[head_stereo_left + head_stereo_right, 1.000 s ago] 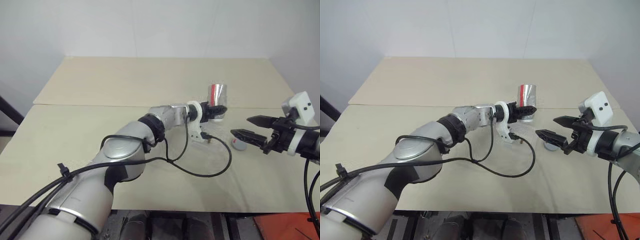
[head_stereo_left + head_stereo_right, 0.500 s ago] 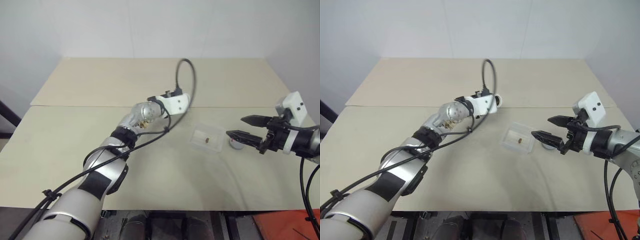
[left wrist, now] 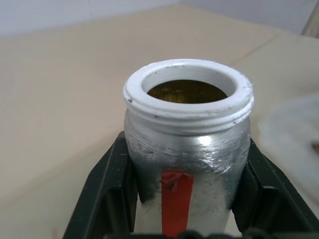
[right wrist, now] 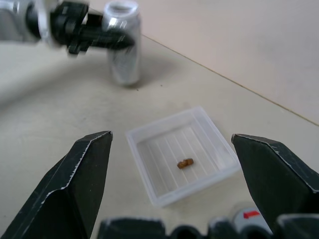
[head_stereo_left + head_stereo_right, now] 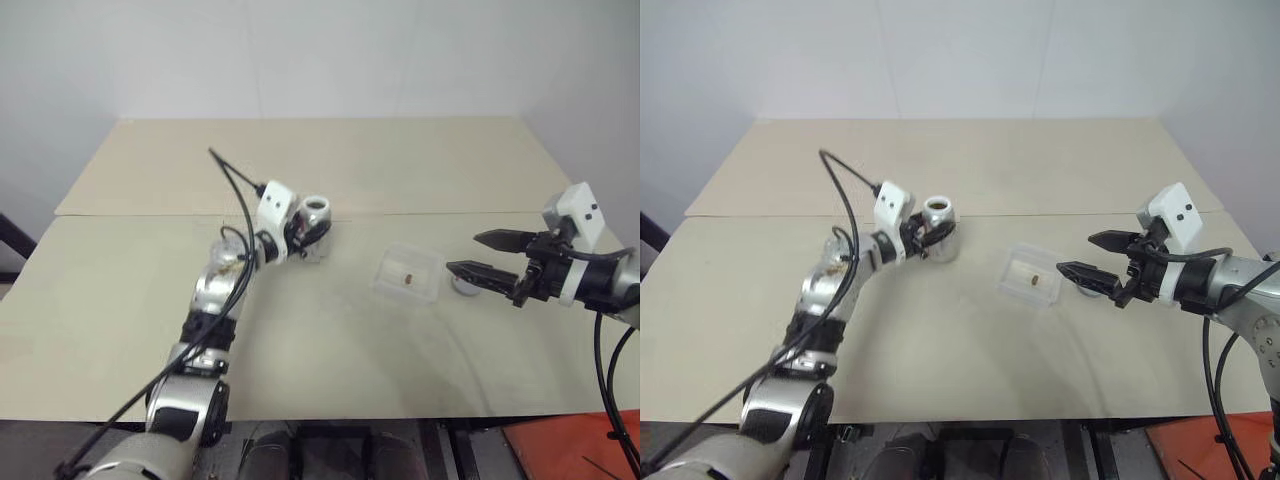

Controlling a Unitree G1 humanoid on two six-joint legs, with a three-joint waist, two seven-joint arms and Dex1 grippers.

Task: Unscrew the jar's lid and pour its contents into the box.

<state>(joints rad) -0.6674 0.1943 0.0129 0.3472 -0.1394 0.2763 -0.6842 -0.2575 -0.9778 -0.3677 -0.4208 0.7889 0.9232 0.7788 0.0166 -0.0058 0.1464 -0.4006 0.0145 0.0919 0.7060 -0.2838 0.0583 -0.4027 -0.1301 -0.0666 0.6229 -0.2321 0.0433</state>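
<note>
My left gripper (image 3: 187,219) is clamped on the jar (image 3: 187,164), one black finger on each flank, red stripe facing my wrist camera. Jar is upright with its mouth open, white threaded rim bare, standing at or just above the table (image 5: 330,330); can't tell whether its base touches. It sits near the seam that crosses the table, left of the table's middle.

My right gripper (image 5: 478,252) has its fingers spread wide with nothing between them, held above the table towards its right edge and pointing left, at the box.

The box (image 4: 183,153) lies flat on the table just ahead of my right fingertips, between the two grippers and nearer the right one, well apart from the jar. The contents (image 4: 185,163), one small brown bit, lie on the box floor roughly mid-tray.

The lid (image 4: 245,217) rests on the table just beside the box's right-hand side, under my right fingers, red mark visible on top. It touches neither finger as far as I can see; whether it touches the box wall I can't tell.
</note>
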